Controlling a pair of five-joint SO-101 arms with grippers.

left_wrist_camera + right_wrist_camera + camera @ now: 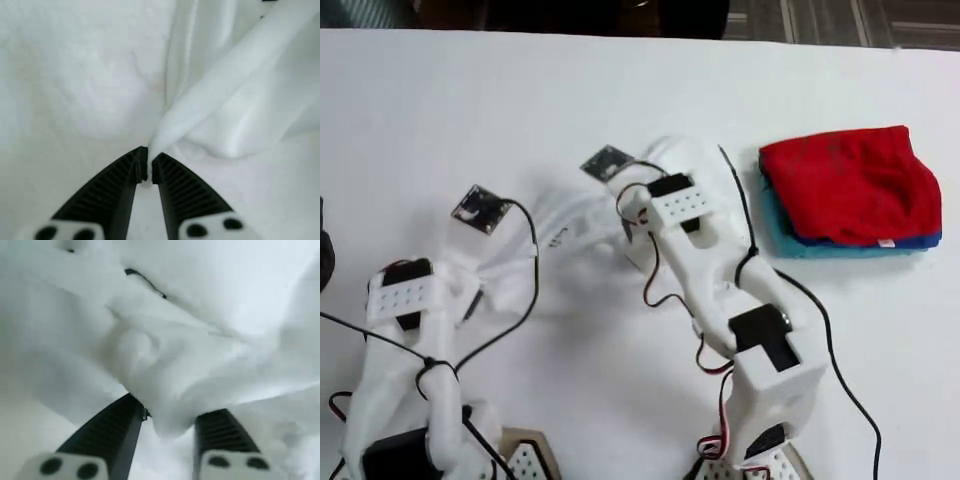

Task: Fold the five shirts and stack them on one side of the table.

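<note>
Now L gripper [149,161] & R gripper [172,409] both pinch white shirt [570,215] (bunched up between arms).

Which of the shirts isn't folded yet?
The white shirt, bunched up between the arms and pinched by the left gripper and right gripper. The red shirt, blue shirt and teal shirt lie folded in a stack.
</note>
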